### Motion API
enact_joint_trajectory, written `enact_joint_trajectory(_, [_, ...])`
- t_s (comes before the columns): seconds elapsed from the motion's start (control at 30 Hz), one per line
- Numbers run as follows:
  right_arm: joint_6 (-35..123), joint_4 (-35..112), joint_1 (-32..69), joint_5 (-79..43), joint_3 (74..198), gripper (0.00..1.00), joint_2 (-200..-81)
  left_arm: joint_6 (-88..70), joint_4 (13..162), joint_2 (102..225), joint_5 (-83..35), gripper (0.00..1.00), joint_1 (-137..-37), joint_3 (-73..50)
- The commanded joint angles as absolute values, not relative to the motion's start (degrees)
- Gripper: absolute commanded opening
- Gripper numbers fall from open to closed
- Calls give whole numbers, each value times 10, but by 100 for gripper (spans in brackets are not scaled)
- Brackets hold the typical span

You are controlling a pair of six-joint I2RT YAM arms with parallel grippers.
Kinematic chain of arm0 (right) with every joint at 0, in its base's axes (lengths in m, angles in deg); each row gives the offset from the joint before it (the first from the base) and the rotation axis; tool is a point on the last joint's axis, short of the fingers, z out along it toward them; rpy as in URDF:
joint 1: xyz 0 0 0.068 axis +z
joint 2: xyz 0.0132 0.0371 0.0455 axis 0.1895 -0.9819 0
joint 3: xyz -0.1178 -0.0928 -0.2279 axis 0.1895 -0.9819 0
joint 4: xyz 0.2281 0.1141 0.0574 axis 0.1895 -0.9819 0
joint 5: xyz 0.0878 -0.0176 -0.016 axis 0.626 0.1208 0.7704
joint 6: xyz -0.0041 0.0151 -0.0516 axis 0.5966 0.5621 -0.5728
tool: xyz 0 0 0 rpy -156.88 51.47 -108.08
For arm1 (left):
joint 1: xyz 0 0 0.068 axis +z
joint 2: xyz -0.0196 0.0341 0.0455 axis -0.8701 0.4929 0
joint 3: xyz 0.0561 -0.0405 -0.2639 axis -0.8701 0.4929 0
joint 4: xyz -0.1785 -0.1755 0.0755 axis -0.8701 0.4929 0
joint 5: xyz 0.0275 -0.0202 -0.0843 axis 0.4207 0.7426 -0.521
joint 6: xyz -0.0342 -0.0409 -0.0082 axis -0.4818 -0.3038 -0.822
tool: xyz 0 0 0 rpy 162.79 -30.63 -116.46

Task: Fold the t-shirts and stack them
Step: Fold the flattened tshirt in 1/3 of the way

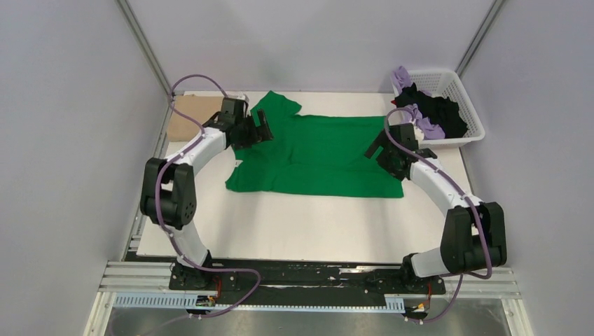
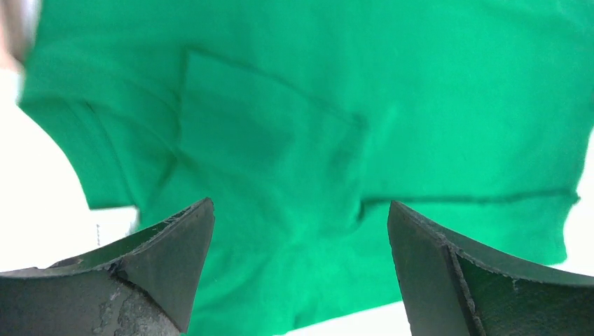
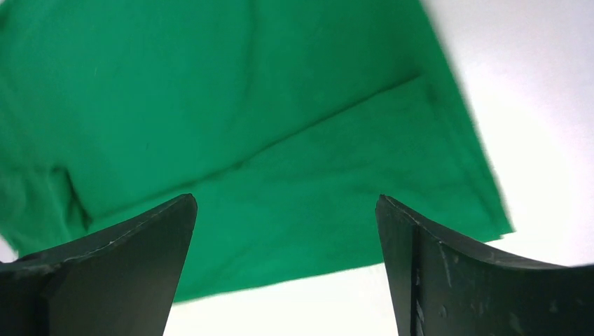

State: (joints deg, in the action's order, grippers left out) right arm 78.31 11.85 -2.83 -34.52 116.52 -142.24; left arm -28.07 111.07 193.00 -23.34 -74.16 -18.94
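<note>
A bright green t-shirt (image 1: 322,157) lies flat on the white table, its near edge folded over toward the middle and one sleeve sticking out at the back left. My left gripper (image 1: 262,127) hovers open over the shirt's left end, near the sleeve. The left wrist view shows its jaws (image 2: 300,204) wide apart above green cloth (image 2: 420,105), holding nothing. Over the shirt's right edge my right gripper (image 1: 377,144) is open too. In the right wrist view its jaws (image 3: 286,198) are empty above the shirt's hem (image 3: 210,84). Lilac t-shirts (image 1: 401,75) and black t-shirts (image 1: 441,108) lie heaped in the basket.
A white plastic lattice basket (image 1: 471,105) stands at the back right corner of the table. A flat tan piece (image 1: 188,115) lies at the back left, behind the left arm. Grey walls close in the table on three sides.
</note>
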Motion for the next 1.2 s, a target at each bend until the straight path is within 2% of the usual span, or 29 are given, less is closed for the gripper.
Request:
enact_joint_trajectory(0.0, [756,178,12,-274,1138,100,-1424,-323,1020,1869,-301,100,-774,-85])
enact_joint_trajectory(0.3, [730,213,49,-271,1143,100,-1528,-342,995,1934,-312,100,-781,-39])
enact_joint_trajectory(0.5, [750,183,49,-270,1093,100,-1519,-342,1003,1913,-314,100,-782,25])
enact_joint_trajectory(0.9, [818,20,69,-197,947,100,-1371,-383,1074,1671,-264,100,-830,251])
enact_joint_trajectory(1.17, [873,-57,109,-181,915,100,-1310,-416,1115,1538,-260,100,-847,325])
